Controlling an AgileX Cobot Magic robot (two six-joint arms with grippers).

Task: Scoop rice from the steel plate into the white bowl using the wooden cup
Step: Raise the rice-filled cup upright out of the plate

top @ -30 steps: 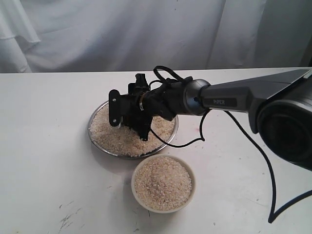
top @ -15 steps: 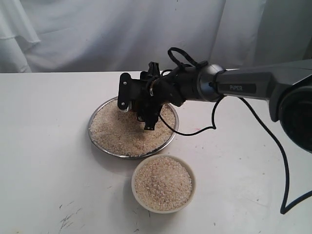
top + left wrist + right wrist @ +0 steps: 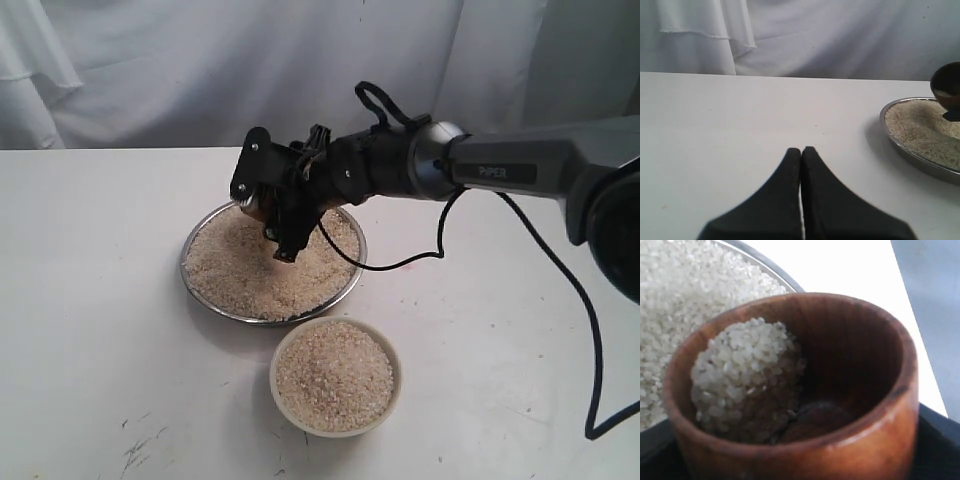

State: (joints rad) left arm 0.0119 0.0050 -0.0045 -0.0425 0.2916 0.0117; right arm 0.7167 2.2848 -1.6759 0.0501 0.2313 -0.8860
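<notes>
Right gripper [image 3: 268,210] clasps the wooden cup [image 3: 860,350], part-filled with rice [image 3: 740,375] (cup tilted), above the far side of the steel plate [image 3: 184,268]. Scoop judged complete. Next: carry it near-right to the white bowl [image 3: 397,385] and tip. Left gripper [image 3: 801,155] closed, empty.

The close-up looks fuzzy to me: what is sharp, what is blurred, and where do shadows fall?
Right wrist view: rice in the wooden cup sharp, its near rim blurred. Left wrist view: left gripper dark, soft-edged. Exterior view: soft shadow beside the white bowl.
</notes>
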